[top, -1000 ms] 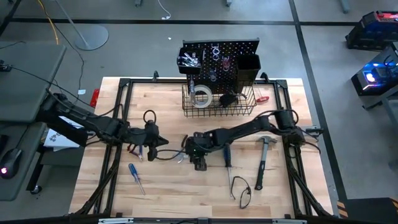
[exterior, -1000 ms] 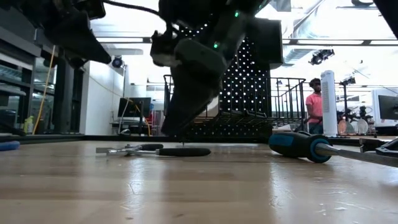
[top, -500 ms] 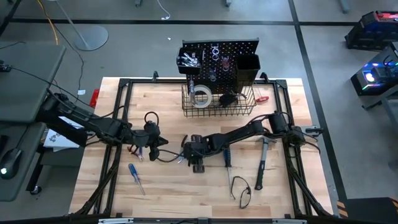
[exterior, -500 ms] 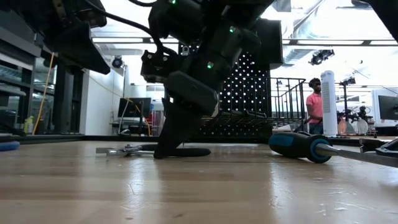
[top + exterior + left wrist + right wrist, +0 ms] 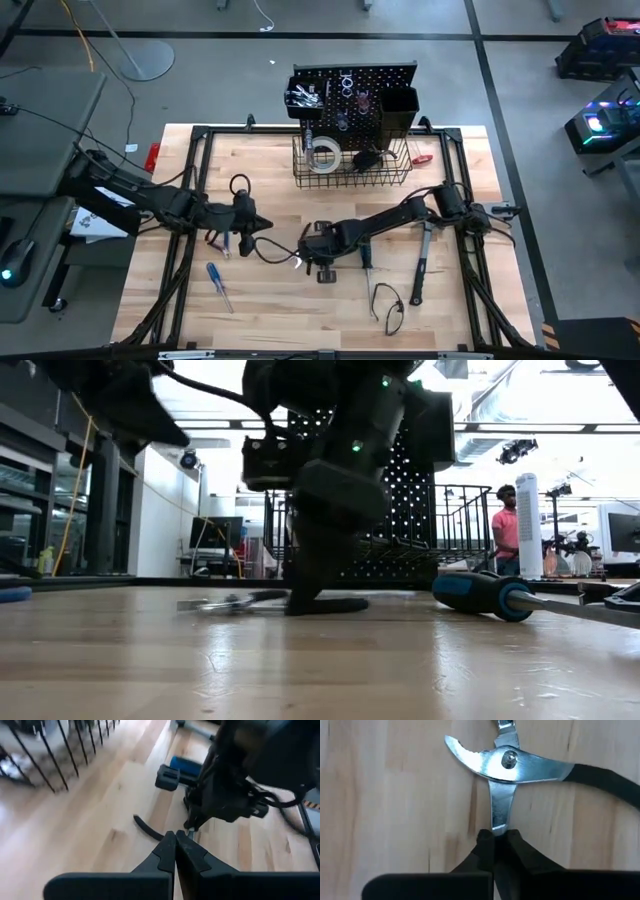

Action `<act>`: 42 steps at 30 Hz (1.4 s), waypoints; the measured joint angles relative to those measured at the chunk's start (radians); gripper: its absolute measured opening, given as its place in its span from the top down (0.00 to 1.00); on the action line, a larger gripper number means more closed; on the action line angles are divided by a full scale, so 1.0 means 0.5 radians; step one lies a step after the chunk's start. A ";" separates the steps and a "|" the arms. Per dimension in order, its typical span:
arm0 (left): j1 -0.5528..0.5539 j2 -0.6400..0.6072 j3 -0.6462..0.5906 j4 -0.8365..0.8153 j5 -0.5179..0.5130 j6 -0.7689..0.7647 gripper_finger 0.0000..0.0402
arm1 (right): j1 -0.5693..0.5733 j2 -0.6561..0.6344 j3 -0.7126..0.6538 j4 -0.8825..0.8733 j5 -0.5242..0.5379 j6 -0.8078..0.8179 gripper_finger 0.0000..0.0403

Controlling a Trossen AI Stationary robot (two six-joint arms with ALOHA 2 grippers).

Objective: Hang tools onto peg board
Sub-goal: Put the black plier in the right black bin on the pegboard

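Where the right pincer point(image 5: 493, 836) meets the pale wooden surface point(image 5: 270, 300), its fingers are pressed together on one silver jaw tip of the black-handled steel pliers point(image 5: 507, 762), which lie flat at mid-surface; the second handle is cut off in the right wrist view. The low view shows only a dark mass over the pliers point(image 5: 235, 600), the contact itself hidden. Right arm: stretched low from the right edge toward centre, wrist bent down. Left pincer point(image 5: 175, 851): fingers together, nothing between them, hovering just beside the right one, arm reaching in from the left. Upright black perforated peg board point(image 5: 355, 85) with black wire basket point(image 5: 350, 170): far edge, well apart. Contents of its bins are hard to make out.
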 joint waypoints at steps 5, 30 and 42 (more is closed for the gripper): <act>0.033 -0.036 0.091 -0.046 -0.087 0.218 1.00 | -0.019 -0.124 0.108 -0.159 -0.089 0.024 0.99; 0.282 -0.114 0.144 -0.263 -0.138 0.699 0.77 | -0.016 -0.529 0.818 -0.759 -0.063 0.243 1.00; -0.027 0.712 -0.183 0.336 0.535 0.353 0.99 | -0.049 -0.513 0.259 -0.225 -0.349 0.415 0.96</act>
